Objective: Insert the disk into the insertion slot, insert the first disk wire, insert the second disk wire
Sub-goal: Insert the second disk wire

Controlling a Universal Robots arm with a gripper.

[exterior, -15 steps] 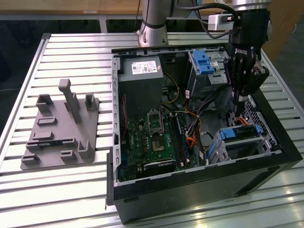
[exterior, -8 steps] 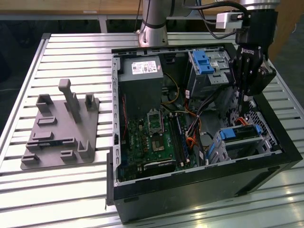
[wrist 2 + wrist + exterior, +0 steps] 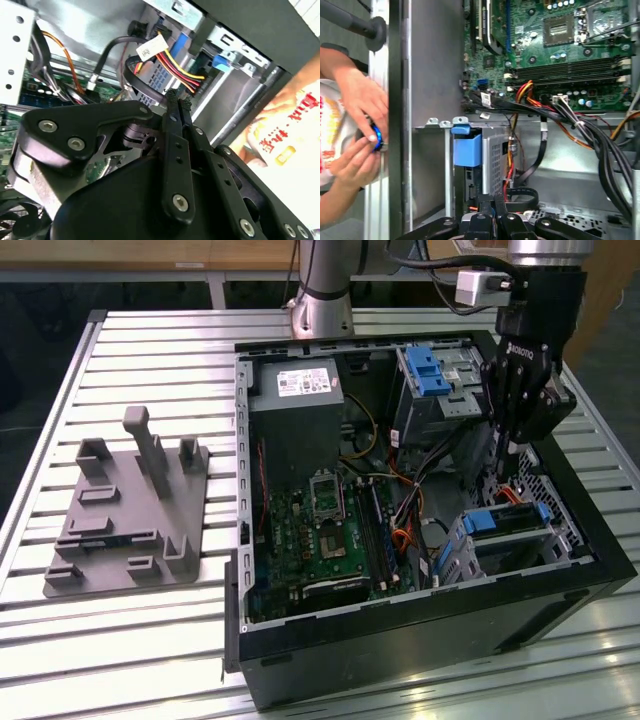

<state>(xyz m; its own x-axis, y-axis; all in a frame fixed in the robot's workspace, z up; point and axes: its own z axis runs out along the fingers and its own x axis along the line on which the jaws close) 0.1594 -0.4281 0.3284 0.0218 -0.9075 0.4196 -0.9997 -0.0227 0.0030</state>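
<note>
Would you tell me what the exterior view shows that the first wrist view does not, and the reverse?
Exterior view: the grey fixture plate on the slatted table, the whole open computer case, and the gripper lowered beside the disk.

First wrist view: a person's hands outside the case wall.

Both: the motherboard, wire bundle and a blue carrier bracket.

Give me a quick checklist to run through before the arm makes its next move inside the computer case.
1. Disk seated in slot: looks ok.
2. Claw shut: ok.
3. One of the wires by the claw tips gripped: cannot tell.
4. Claw over the disk's corner of the case: ok.
5. Person's hands away from the case: ok, they are clear of its outer wall.
</note>
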